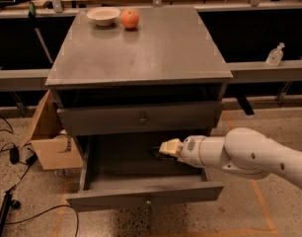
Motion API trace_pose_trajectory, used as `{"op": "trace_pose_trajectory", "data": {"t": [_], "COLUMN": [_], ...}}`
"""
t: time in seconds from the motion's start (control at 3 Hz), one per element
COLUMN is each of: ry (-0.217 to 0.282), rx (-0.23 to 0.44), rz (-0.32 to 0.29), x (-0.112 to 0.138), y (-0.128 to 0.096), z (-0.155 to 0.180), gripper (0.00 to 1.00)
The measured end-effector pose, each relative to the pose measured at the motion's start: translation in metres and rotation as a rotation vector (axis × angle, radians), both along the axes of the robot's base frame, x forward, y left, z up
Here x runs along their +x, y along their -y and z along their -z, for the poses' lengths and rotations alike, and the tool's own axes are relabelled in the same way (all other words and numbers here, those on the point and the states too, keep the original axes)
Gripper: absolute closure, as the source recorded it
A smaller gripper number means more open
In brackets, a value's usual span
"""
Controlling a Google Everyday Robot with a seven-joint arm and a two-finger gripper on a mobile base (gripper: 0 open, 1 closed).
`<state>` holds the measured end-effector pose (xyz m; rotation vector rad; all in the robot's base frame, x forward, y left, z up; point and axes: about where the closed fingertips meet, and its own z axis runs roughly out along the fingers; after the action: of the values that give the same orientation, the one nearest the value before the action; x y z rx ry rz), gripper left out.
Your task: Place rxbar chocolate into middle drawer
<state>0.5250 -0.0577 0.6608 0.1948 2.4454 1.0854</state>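
Note:
The middle drawer (116, 196) is pulled out below the cabinet top, showing its dark inside. My gripper (163, 151) reaches in from the right on a white arm, above the drawer's middle. It is shut on the rxbar chocolate (155, 154), a thin dark sliver sticking out left of the cream fingertips (169, 146), just above the drawer floor. Most of the bar is hidden by the gripper.
The closed grey knobbed drawer front (141, 118) sits directly above my arm. A white bowl (103, 16) and an orange (130, 19) stand at the cabinet top's back left. A cardboard box (50, 142) and cables (13, 154) lie left of the cabinet, and a clear bottle (275, 55) stands on the right ledge.

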Motion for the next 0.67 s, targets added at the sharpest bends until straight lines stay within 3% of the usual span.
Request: {"op": "trace_pose_trajectory", "data": {"t": [0.33, 0.67], "ry": [-0.091, -0.153], "rx": [0.061, 0.037], "rz": [-0.036, -0.089], "x": [0.026, 0.045], "y": [-0.003, -0.012], "z": [0.049, 0.094], "gripper": [1.00, 1.00]}}
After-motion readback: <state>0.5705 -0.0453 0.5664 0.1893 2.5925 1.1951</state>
